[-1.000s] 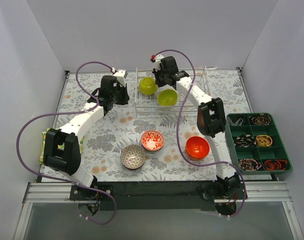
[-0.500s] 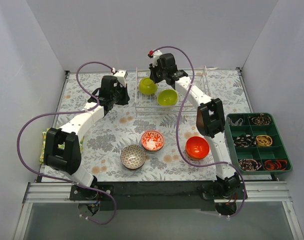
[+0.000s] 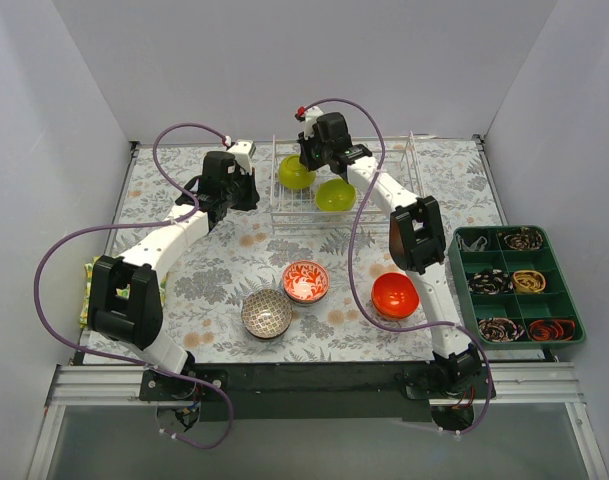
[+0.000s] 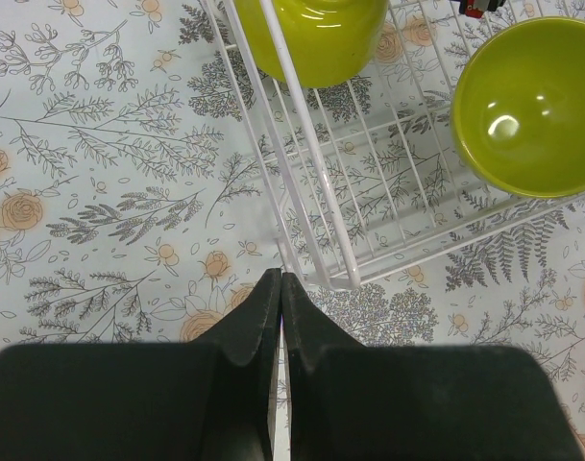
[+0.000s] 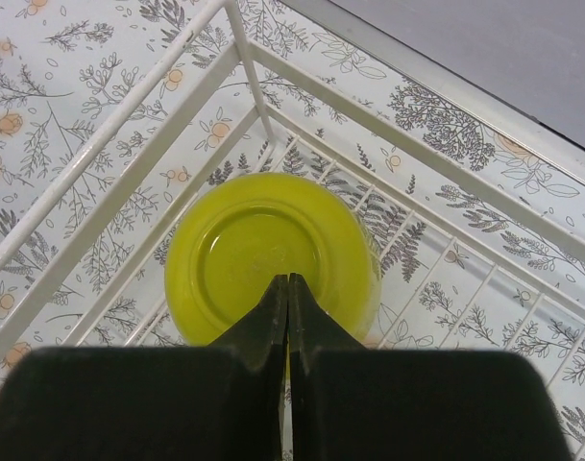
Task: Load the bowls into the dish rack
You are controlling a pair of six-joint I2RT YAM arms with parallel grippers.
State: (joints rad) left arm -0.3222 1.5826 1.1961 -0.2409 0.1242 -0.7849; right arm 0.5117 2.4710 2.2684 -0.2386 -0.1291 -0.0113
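The wire dish rack (image 3: 284, 215) stands at the back centre. Two lime-green bowls lie in it, one overturned at the left (image 3: 295, 174), one open side up (image 3: 335, 195). My right gripper (image 3: 312, 152) is shut and empty, just above the overturned bowl (image 5: 263, 254). My left gripper (image 3: 236, 190) is shut and empty, just outside the rack's near left corner (image 4: 321, 274). On the table lie a red-and-white patterned bowl (image 3: 305, 282), a dark brown-and-white bowl (image 3: 266, 313) and an orange-red bowl (image 3: 395, 294). The pale blue-green bowl is out of view.
A dark green compartmented tray (image 3: 519, 285) with small items stands at the right edge. A yellow-green thing (image 3: 87, 300) lies at the left edge behind the left arm. Purple cables loop from both arms. White walls close in the table.
My right gripper has moved a little left and back over the rack, toward the overturned lime-green bowl. The left arm and the bowls have not moved.
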